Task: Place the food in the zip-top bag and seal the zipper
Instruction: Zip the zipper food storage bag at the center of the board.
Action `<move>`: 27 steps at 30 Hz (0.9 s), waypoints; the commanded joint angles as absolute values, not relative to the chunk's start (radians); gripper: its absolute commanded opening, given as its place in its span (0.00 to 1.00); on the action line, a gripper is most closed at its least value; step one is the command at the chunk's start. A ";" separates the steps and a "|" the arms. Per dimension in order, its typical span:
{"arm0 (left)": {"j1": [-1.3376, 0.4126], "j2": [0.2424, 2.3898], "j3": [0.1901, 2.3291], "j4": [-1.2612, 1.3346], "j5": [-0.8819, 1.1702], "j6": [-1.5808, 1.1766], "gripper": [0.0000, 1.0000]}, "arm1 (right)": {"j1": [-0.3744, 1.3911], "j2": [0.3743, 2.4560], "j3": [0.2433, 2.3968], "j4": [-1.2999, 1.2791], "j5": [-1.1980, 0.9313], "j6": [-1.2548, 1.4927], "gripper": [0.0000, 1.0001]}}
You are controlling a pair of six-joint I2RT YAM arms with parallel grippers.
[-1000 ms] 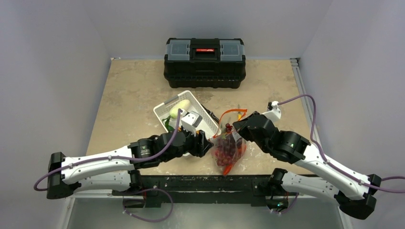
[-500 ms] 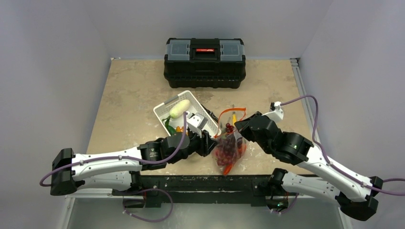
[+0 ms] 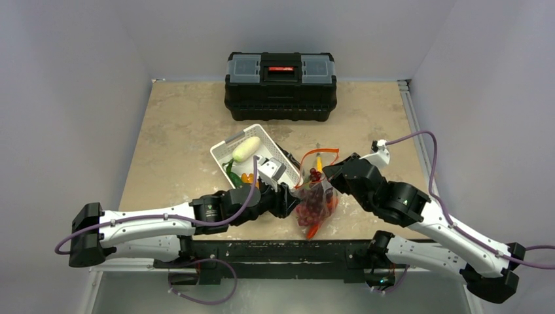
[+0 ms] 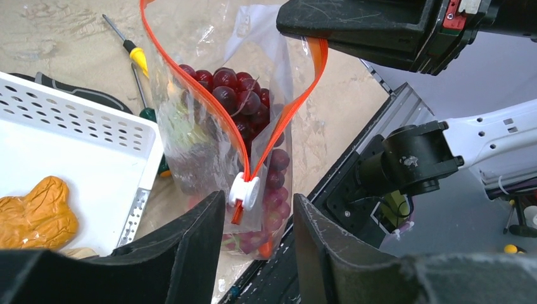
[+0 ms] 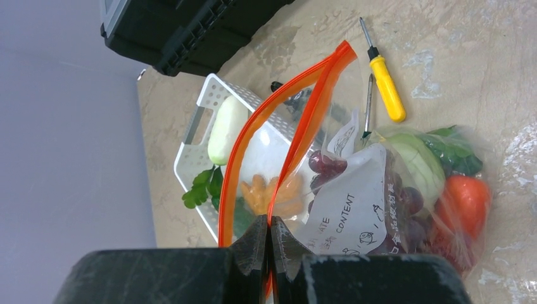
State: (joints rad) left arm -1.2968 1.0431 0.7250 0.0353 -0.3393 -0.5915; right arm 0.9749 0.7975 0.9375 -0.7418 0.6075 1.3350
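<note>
"CONTENT" is read on the white label (image 5: 352, 206) of the zip-top bag (image 5: 437, 183), just right of the right hand (image 5: 269, 240); beside it, letters ending "ATE" are only partly made out.

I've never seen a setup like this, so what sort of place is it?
Probably a robotics lab test cell: two arms bolted to a table boxed in by blank walls, with toy food, a bag and a toolbox as props.

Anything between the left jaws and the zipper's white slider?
Nothing visible. The white plastic slider on the thin orange-red zipper strip sits in plain view just beyond the left gripper, jaws open; the white slotted basket lies off to one side.
</note>
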 commanded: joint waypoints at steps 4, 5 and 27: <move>-1.307 1.045 0.709 0.072 -0.413 -0.575 0.27 | 0.977 0.783 0.928 -0.701 0.640 1.341 0.00; -1.307 1.045 0.709 0.077 -0.423 -0.568 0.21 | 0.978 0.783 0.927 -0.701 0.640 1.341 0.00; -1.307 1.023 0.632 0.171 -0.356 -0.561 0.25 | 0.977 0.741 0.903 -0.662 0.659 1.260 0.00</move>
State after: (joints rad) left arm -1.3033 1.0172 0.6445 0.1143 -0.3786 -0.5495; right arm 0.9768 0.7483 0.9024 -0.7029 0.6128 1.2663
